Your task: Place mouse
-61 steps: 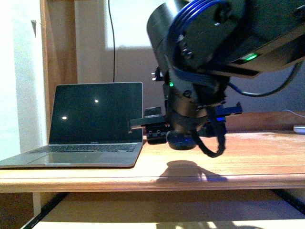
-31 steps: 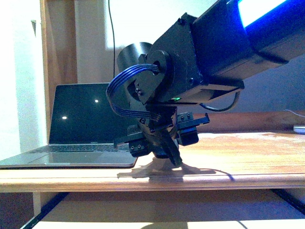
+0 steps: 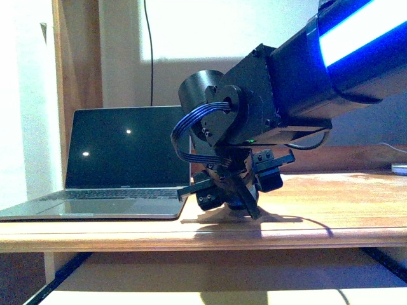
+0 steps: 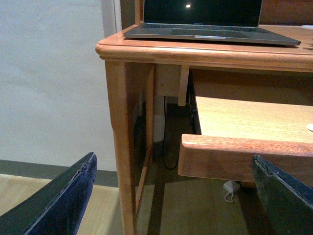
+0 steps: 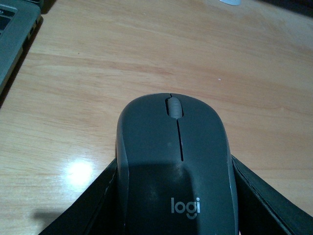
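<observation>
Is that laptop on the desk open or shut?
Open: the laptop has its lid raised, showing the keyboard. Its screen looks dark, with just two bright specks.

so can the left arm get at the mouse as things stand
Probably not yet: the left tool hangs open below the desktop, near the desk leg, while the mouse is up top past the laptop, clamped in the right tool.
</observation>
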Action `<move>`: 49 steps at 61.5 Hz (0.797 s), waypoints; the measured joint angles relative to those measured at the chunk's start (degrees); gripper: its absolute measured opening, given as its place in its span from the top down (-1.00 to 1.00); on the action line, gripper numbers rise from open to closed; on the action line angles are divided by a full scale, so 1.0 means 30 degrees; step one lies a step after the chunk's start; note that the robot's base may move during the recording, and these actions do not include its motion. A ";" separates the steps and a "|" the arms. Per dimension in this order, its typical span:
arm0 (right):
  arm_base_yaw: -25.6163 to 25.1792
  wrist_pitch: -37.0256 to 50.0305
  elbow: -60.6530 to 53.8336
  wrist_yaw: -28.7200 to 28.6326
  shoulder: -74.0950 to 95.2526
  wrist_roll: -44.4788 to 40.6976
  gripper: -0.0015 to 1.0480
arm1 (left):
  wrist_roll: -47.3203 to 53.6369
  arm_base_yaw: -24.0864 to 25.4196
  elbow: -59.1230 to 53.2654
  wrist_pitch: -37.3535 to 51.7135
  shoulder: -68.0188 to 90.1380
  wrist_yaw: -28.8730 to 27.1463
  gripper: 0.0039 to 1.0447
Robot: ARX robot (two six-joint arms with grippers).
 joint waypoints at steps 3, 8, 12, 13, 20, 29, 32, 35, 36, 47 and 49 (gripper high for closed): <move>-0.0036 0.0087 -0.0007 -0.0007 0.0036 -0.0204 -0.08 | 0.0000 0.0000 0.0000 0.0000 0.0000 0.0000 -0.86; -0.0080 0.0350 -0.0087 -0.0146 0.0051 -0.0197 -0.39 | 0.0000 0.0000 0.0000 0.0000 0.0000 0.0000 -0.86; -0.0117 0.0561 -0.0153 -0.0546 -0.0029 -0.0146 -0.64 | 0.0000 0.0000 0.0000 0.0000 0.0000 0.0000 -0.86; -0.0138 0.0568 -0.0197 -0.0685 -0.0073 -0.0095 -0.70 | 0.0000 0.0007 0.0000 0.0000 0.0000 0.0000 -0.86; -0.0335 0.0925 -0.0816 -0.1617 -0.0663 0.0109 -0.87 | 0.0000 0.0007 0.0000 0.0000 0.0000 0.0000 -0.86; -0.0976 0.2346 -0.3381 -0.4495 -0.3424 0.0240 -0.86 | 0.0000 0.0007 0.0000 0.0000 0.0000 0.0000 -0.86; -0.1362 0.3184 -0.4743 -0.5909 -0.4881 0.0233 -0.86 | 0.0000 0.0007 0.0000 0.0000 0.0000 0.0000 -0.86; -0.1734 0.3978 -0.6003 -0.7118 -0.6142 0.0233 -0.86 | 0.0000 0.0007 0.0000 0.0000 0.0000 0.0000 -0.86; -0.1953 0.4371 -0.6666 -0.7766 -0.6783 0.0233 -0.86 | 0.0000 0.0007 0.0000 0.0000 0.0000 0.0000 -0.86; -0.4539 0.7038 -1.2845 -1.3376 -1.1613 0.0160 -0.86 | 0.0000 0.0007 0.0000 0.0000 0.0000 0.0000 -0.86; -0.5064 0.7344 -1.3981 -1.4382 -1.2291 0.0131 -0.86 | 0.0000 0.0007 0.0000 0.0000 0.0000 0.0000 -0.86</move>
